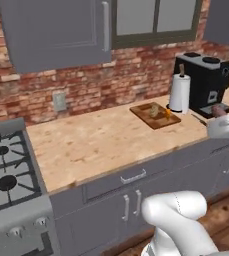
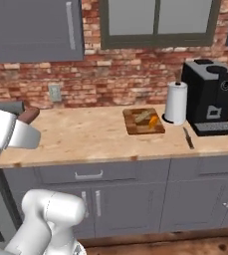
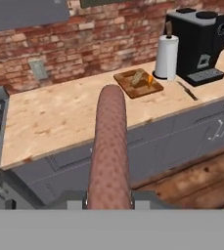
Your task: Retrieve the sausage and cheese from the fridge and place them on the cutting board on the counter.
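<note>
While the gripper (image 3: 108, 202) is clamped on the sausage (image 3: 109, 146), the long reddish-brown link rises straight from between the fingertips toward twelve o'clock in the hand view, its rounded far end pointing at the counter (image 3: 59, 122). From the right base camera the same sausage tip pokes out past the white hand at about nine o'clock of the picture, showing against the countertop near its back edge. The cutting board (image 2: 143, 122) lies well apart from the grip, at roughly three o'clock from the sausage tip in the hand view, near the back of the counter; on it sit a pale tan piece and a small orange piece (image 2: 154, 121), which I cannot identify with certainty. Just beside the board at its three o'clock stands a white paper towel roll (image 2: 175, 103), and past that a black coffee machine (image 2: 210, 94). A knife (image 2: 187, 138) lies near the front edge, in front of the machine. Between the gas stove (image 1: 6, 170) at the left end and the board, the stone is a wide open stretch, bounded behind by the brick wall with its outlet (image 1: 59, 101). No readable writing or brand shows on anything.
</note>
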Available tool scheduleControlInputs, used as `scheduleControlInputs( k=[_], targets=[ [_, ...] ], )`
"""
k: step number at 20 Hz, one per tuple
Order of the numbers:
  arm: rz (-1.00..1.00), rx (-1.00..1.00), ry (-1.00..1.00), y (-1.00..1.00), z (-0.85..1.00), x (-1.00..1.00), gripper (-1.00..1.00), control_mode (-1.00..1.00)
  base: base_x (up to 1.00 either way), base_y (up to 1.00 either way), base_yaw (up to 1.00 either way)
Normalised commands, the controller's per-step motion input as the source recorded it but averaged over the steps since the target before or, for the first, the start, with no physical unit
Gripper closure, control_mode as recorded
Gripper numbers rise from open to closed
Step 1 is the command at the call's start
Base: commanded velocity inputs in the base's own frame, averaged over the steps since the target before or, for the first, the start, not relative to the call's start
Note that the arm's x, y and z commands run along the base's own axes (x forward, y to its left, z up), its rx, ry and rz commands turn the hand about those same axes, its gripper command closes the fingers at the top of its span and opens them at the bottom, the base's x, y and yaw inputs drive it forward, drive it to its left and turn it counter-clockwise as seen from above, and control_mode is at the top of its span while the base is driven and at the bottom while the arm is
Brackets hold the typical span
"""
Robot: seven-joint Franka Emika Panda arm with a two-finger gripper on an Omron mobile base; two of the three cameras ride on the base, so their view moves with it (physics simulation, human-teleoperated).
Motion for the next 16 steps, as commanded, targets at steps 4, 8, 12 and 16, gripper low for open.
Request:
scheduleControlInputs(
  k=[4, 8, 12, 16],
  targets=[
    [0.0, 0.0, 0.0, 0.0, 0.0, 0.0, 1.0, 1.0, 0.0, -1.0, 0.22],
    [0.0, 0.0, 0.0, 0.0, 0.0, 0.0, 1.0, 1.0, 0.21, -0.42, 0.0],
    [0.0, 0.0, 0.0, 0.0, 0.0, 0.0, 1.0, 1.0, 0.64, -0.03, 0.0],
    [0.0, 0.0, 0.0, 0.0, 0.0, 0.0, 1.0, 1.0, 0.69, 0.1, 0.16]
  ],
)
